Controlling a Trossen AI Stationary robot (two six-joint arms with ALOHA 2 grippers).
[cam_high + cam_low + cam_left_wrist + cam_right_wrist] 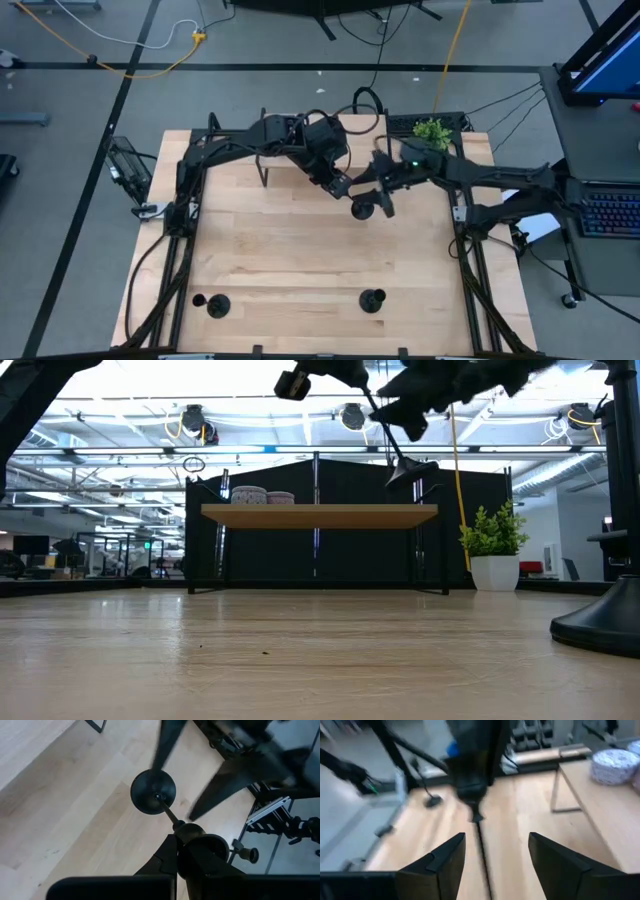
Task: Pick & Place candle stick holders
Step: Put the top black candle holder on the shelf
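My left gripper is shut on a matte-black candle stick holder and holds it in the air over the table's far middle. In the left wrist view the holder's stem runs away from the fingers to its round base. My right gripper is open, with one finger on either side of the stem, and I see no touch. It also shows in the high view. Two more holders stand on their bases near the table's near edge. My left gripper pinches the holder's top cup end between its two fingers. The stem and base stick out past the fingertips. The holder is lifted clear of the table and tilted, with its base lower than the cup.
A low wooden shelf stands at the table's far side with two round tins on it. A small potted plant stands at the far right. One standing holder's base is close to the low camera.
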